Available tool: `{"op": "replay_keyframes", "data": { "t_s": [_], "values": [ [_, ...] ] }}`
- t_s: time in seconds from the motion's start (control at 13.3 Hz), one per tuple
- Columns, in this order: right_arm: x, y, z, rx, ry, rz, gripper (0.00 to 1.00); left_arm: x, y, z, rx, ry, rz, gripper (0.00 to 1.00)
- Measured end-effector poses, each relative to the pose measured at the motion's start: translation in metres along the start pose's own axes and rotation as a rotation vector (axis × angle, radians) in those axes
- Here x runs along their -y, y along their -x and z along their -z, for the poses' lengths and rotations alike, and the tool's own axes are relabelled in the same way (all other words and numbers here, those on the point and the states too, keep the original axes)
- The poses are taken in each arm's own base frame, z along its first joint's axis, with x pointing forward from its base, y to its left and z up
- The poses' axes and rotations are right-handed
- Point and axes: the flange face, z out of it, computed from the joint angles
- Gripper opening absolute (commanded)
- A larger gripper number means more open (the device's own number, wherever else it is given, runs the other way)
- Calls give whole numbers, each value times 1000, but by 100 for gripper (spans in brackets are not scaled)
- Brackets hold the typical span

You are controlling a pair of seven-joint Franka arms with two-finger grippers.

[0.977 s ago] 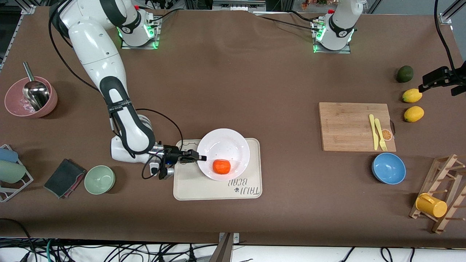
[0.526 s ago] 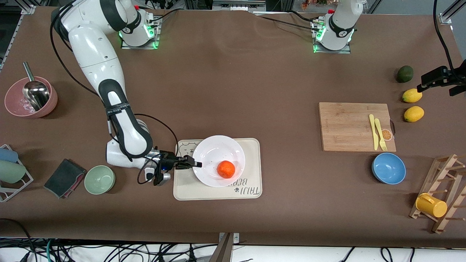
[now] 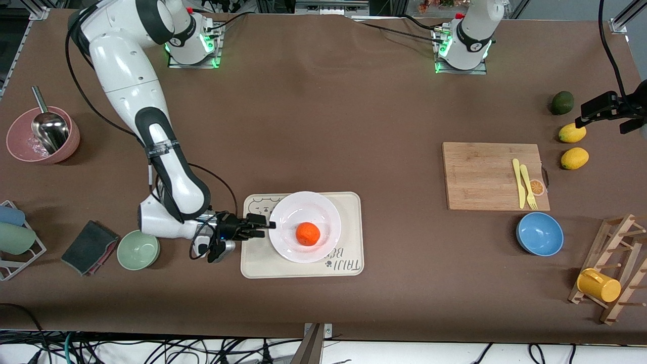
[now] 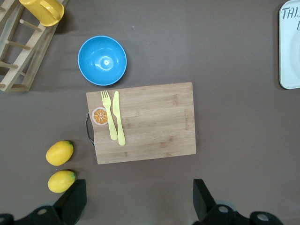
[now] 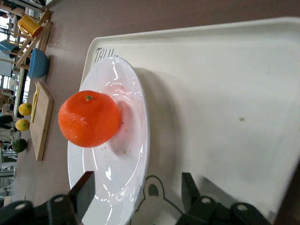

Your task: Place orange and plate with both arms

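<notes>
The white plate (image 3: 298, 210) lies flat on the cream bear-print tray (image 3: 354, 212), and the orange (image 3: 308, 234) rests in its middle. My right gripper (image 3: 264, 228) is low at the plate's edge toward the right arm's end, open. In the right wrist view the orange (image 5: 89, 119) sits on the plate (image 5: 133, 140), whose rim lies between the spread fingers of the right gripper (image 5: 138, 192) without being gripped. My left gripper (image 3: 604, 112) waits high over the table by the lemons; in its own view the left gripper (image 4: 138, 204) is open over bare cloth.
A green bowl (image 3: 138, 249) and a dark cloth (image 3: 90, 246) lie beside the right wrist. Toward the left arm's end are a cutting board (image 3: 485, 175) with yellow cutlery, a blue bowl (image 3: 539, 233), two lemons (image 3: 574, 157), a dark green fruit (image 3: 562, 102) and a rack with a yellow mug (image 3: 599, 285).
The plate has come down from a tilt to lie flat on the tray, the orange settling in its middle. My right gripper has opened and let go of the rim.
</notes>
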Motion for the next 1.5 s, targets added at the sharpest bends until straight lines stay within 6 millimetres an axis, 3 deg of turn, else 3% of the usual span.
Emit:
{"op": "replay_keyframes", "data": {
  "t_s": [0.23,0.6,0.83,1.13,1.5],
  "values": [
    [21,-11,40,94,89,47,100,0,0,0,0,0,-1,100],
    [81,-23,108,252,342,100,100,0,0,1,0,0,0,100],
    [93,-21,175,323,532,110,100,0,0,1,-1,0,0,100],
    [121,-4,253,454,692,99,100,-3,0,1,-1,0,-5,100],
    [197,38,353,500,783,-12,100,-6,0,2,0,1,-10,100]
  ]
}}
